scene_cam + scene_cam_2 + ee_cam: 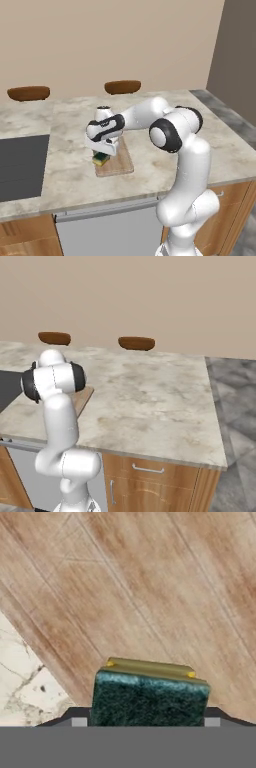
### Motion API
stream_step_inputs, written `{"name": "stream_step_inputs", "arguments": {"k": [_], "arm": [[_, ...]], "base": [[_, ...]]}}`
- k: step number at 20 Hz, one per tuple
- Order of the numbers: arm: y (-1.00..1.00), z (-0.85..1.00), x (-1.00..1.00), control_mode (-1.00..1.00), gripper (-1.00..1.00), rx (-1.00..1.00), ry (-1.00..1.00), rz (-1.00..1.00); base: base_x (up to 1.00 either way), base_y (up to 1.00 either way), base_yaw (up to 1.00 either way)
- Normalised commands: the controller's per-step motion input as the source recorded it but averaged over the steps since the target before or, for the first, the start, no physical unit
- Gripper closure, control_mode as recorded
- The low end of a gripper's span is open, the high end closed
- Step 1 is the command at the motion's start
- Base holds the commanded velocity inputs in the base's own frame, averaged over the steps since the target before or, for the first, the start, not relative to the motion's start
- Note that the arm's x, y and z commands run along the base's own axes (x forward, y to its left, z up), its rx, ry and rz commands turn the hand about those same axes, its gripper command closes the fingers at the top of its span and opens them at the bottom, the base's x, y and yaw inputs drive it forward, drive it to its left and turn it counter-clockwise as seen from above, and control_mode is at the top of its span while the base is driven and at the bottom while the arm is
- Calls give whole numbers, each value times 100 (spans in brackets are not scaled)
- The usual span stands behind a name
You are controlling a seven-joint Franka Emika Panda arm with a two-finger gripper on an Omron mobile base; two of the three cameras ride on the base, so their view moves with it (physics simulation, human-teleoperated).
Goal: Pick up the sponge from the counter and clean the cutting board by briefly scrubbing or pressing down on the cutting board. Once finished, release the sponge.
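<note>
Kitchen: beige wall behind a stone island, with two brown stool tops [122, 87] past its far edge.
Counter: the counter [165, 165] is marbled beige-grey stone over wooden cabinet fronts [150, 476]; a dark cooktop panel [20, 167] is set into its left side.
Cutting board: the cutting board [120, 162] lies flat on the stone near the front edge, right of the cooktop; in the hand view its striped grain runs diagonally, with a patch of marble at the lower left.
Sponge: the sponge [150, 699] sits on the board's near left part, green layer up, with a yellow edge showing.
Gripper: the gripper [101, 156] points straight down over the board, its fingertips [75, 718] flanking the sponge on both sides.
Claw state: whether the fingers press the sponge or stand just free of it, I cannot tell.
Arm: the white arm [180, 150] bends from the lower right across the board.
</note>
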Motion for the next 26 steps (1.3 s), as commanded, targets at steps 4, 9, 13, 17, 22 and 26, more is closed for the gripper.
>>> {"name": "stream_step_inputs", "arguments": {"k": [4,9,13,17,22,26], "arm": [[0,-21,79,-100,100,-1,0,-1],[0,-18,99,-100,100,-4,0,-2],[-13,-33,97,-100,100,-8,0,-2],[-47,-46,72,-100,100,-9,0,0],[-93,-63,17,-100,100,-4,0,0],[-100,-62,2,-100,100,0,0,0]], "base": [[0,0,0],[0,0,0],[0,0,0],[0,0,0],[0,0,0],[0,0,0]]}}
